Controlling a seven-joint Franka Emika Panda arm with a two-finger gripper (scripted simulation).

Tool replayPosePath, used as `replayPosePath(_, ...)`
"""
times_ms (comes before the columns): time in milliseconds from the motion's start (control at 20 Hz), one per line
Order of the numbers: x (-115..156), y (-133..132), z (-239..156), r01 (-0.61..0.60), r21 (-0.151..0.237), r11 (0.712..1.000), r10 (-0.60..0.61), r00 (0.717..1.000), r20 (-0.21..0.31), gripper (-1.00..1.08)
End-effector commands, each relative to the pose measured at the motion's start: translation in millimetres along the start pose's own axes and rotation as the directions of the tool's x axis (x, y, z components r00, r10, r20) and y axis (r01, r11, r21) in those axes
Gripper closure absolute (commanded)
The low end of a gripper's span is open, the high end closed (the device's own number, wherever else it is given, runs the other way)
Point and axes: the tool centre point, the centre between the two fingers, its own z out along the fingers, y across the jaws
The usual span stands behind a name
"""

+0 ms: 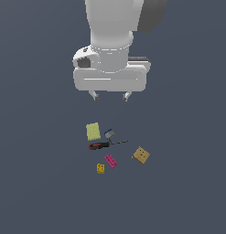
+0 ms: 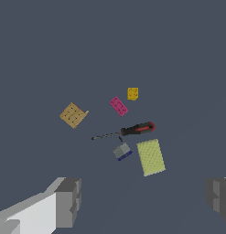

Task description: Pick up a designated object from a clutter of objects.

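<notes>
The tiny mustard-yellow brick lies at the near edge of the clutter, just beside the flat pink brick. It also shows in the wrist view, with the pink brick close by. My gripper hangs high above the clutter, open and empty. In the wrist view its grey fingers stand wide apart, with the gripper holding nothing.
A pale yellow-green pad, a grey-blue piece, a red-black screwdriver and a tan perforated block lie on the dark grey floor. In the wrist view: pad, screwdriver, tan block.
</notes>
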Motion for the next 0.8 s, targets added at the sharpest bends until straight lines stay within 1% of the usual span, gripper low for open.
replayPosePath(0,0,0,0,0.0,0.0,1.0,0.0,1.0,0.0,-0.92)
replayPosePath(400,-4,10,3,-0.027,-0.017,1.0,0.027,0.999,0.023,-0.92)
replayPosePath(750,-3,11,4,-0.027,-0.017,0.999,0.028,0.999,0.024,-0.92)
